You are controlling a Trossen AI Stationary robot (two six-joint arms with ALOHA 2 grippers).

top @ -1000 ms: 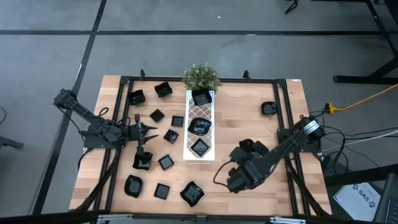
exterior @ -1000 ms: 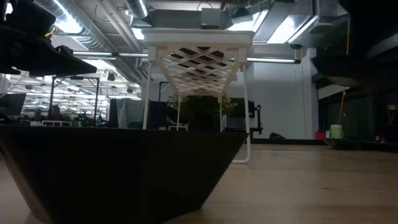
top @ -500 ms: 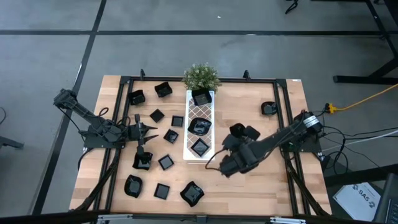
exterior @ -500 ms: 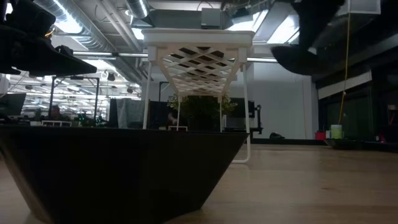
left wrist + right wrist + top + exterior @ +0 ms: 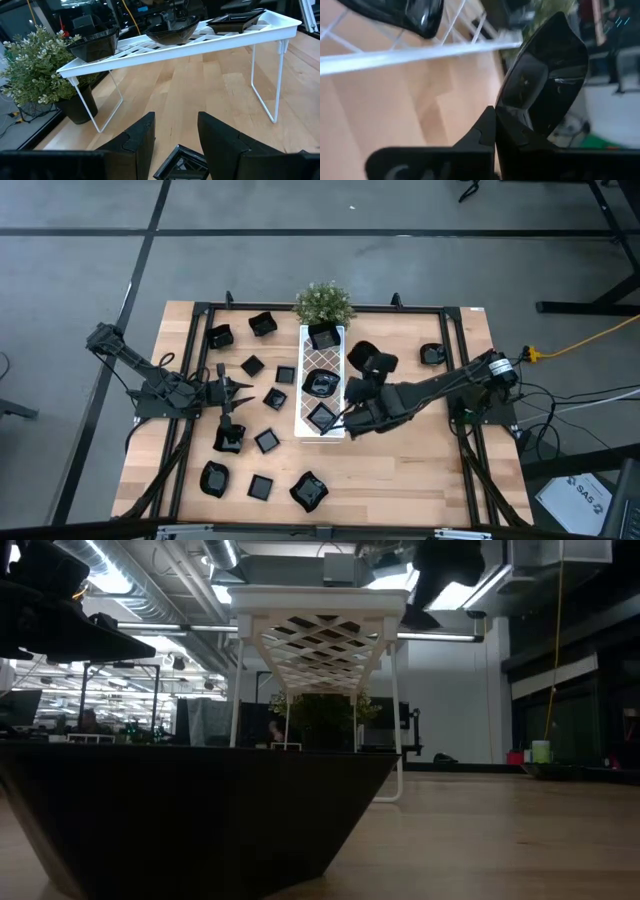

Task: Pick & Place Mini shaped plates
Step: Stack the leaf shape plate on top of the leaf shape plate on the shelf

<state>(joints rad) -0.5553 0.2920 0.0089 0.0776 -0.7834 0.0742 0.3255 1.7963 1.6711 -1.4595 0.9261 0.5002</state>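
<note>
A glossy black mini plate [image 5: 540, 85] is held by its rim in the clamped right gripper [image 5: 352, 392] at three o'clock of the white tray [image 5: 322, 340]; judged light, rigid, slippery; left gripper [image 5: 235, 392] is seen spread, empty.

Low view blocked at lower left by one black dish [image 5: 190, 815] pressed close to the lens, cut off at 6 and 9 o'clock; dishes on the table behind it hidden. Right gripper [image 5: 362, 373] and its held dish [image 5: 440, 580] cut off at 12 o'clock there, mere silhouette. White tray [image 5: 322, 385] partly covered at its 3 o'clock edge by the right arm in the high view. Square dish [image 5: 182, 162] between the left fingers [image 5: 140, 145] cropped at 6 o'clock. Blurred room beyond the potted plant [image 5: 37, 67].
</note>
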